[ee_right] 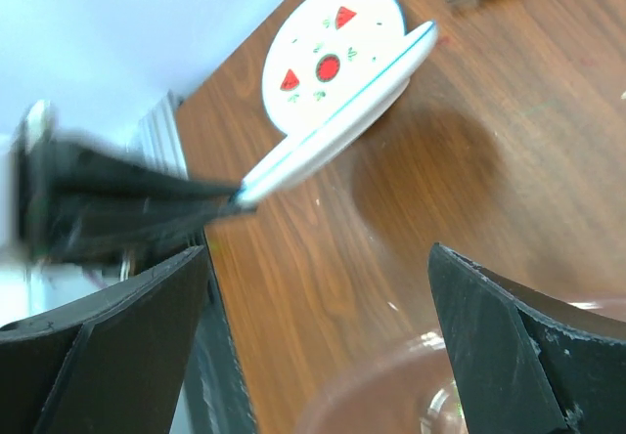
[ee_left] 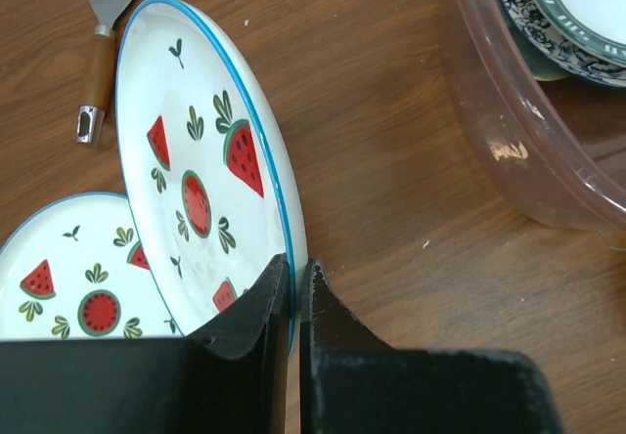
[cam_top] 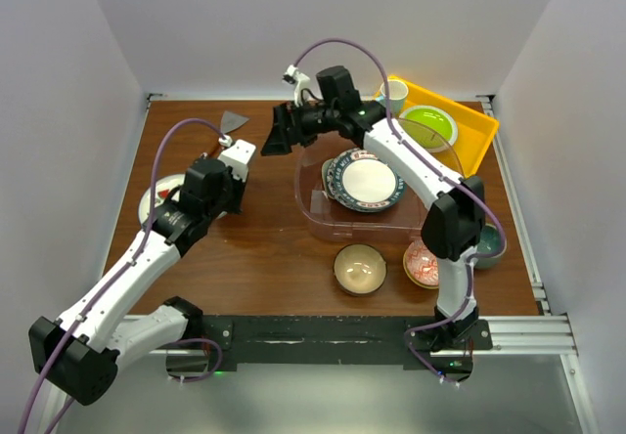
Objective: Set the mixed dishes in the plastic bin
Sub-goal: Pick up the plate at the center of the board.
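Observation:
My left gripper [ee_left: 294, 270] is shut on the rim of a white plate with red fruit marks [ee_left: 201, 175], which it holds tilted on edge above the table. A matching plate [ee_left: 73, 297] lies flat beneath it. The clear plastic bin [cam_top: 318, 209] holds the blue floral plate [cam_top: 335, 182] and, on top, the dark-green rimmed plate [cam_top: 370, 182]. My right gripper [cam_top: 277, 136] hangs open and empty at the bin's far left corner. Near the front stand the tan bowl [cam_top: 359, 268], the red-patterned bowl [cam_top: 422, 264] and the grey-teal mug [cam_top: 489, 245].
A yellow tray [cam_top: 469, 126] at the back right carries a lime-green plate [cam_top: 428, 126] and a white mug [cam_top: 394, 92]. A wooden-handled spatula [cam_top: 230, 123] lies at the back left. Walls close in the table on three sides.

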